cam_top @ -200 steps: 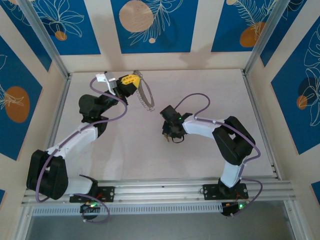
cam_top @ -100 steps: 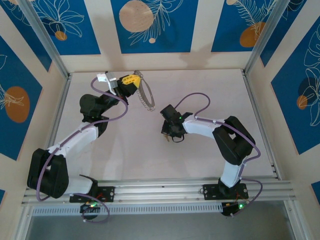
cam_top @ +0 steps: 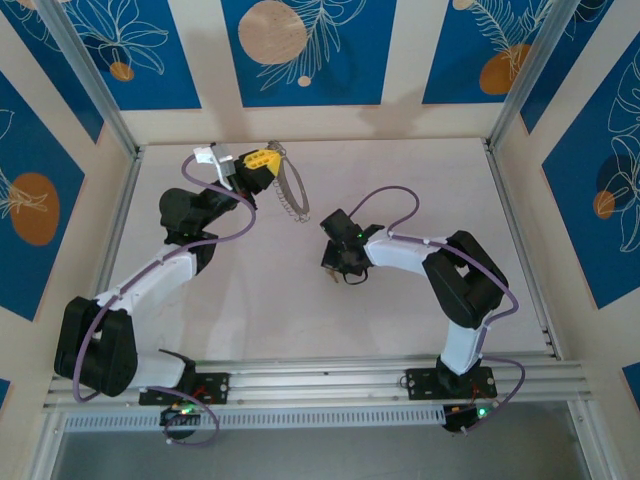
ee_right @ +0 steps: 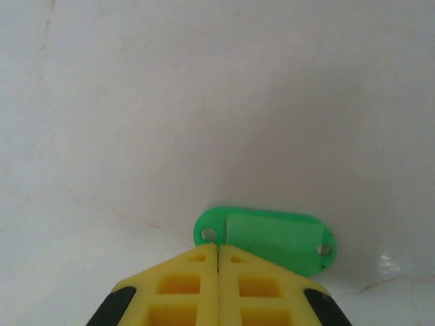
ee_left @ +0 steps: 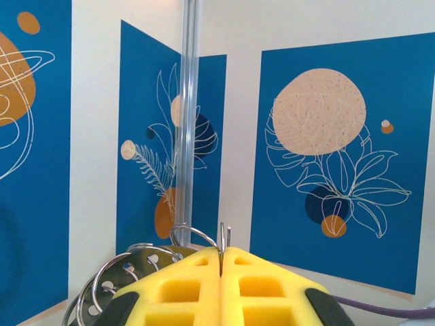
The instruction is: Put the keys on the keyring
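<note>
My left gripper (cam_top: 262,158) is raised at the back left, its yellow fingers shut on the keyring (cam_top: 292,195), a thin metal loop hanging to its right. In the left wrist view the ring's wire (ee_left: 221,236) stands up out of the seam between the closed fingers of my left gripper (ee_left: 222,250). My right gripper (cam_top: 338,272) is down on the table near the middle. In the right wrist view my right gripper (ee_right: 217,246) is shut at the holed end of the keys' green tag (ee_right: 272,241), which lies flat on the table. No shank shows.
A perforated metal strip with more ring loops (ee_left: 129,268) shows beside the left fingers. Blue patterned panels (cam_top: 308,50) wall in the pale table (cam_top: 420,180) at the back and sides. A metal rail (cam_top: 330,380) runs along the near edge by the arm bases.
The right jaws have closed the last bit at the green tag. The left arm and the keyring have not moved.
</note>
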Robot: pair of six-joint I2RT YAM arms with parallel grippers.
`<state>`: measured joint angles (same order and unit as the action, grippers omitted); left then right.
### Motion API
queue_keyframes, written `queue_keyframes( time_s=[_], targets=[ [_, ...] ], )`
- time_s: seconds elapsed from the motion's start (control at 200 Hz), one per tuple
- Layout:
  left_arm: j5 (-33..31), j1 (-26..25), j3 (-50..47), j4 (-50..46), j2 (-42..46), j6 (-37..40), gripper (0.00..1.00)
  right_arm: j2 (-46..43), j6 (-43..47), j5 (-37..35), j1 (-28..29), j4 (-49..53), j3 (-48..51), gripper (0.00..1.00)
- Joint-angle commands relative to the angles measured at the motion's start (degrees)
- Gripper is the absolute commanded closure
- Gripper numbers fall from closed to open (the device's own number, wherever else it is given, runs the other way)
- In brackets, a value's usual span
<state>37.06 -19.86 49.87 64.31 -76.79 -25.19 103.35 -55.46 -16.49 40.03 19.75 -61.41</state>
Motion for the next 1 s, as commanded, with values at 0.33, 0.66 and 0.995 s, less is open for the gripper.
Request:
queue_keyframes(
  time_s=[0.33,0.66,0.995],
  targets=[
    [0.9,0.7,0.6,3.8,0.0,-0.7,1.00,-7.6,0.3,3.4,-2.7,-4.8,4.3,1.00],
    [1.1,0.7,0.9,3.9,-0.4,-1.3,1.00,-11.8,1.7,5.1,-3.9,-7.3,7.8,1.00],
    [3.1,0.6,1.3,3.5,-0.6,-2.1,1.00,-23.7,6.1,8.9,-6.5,-16.2,15.2,1.00]
  ],
)
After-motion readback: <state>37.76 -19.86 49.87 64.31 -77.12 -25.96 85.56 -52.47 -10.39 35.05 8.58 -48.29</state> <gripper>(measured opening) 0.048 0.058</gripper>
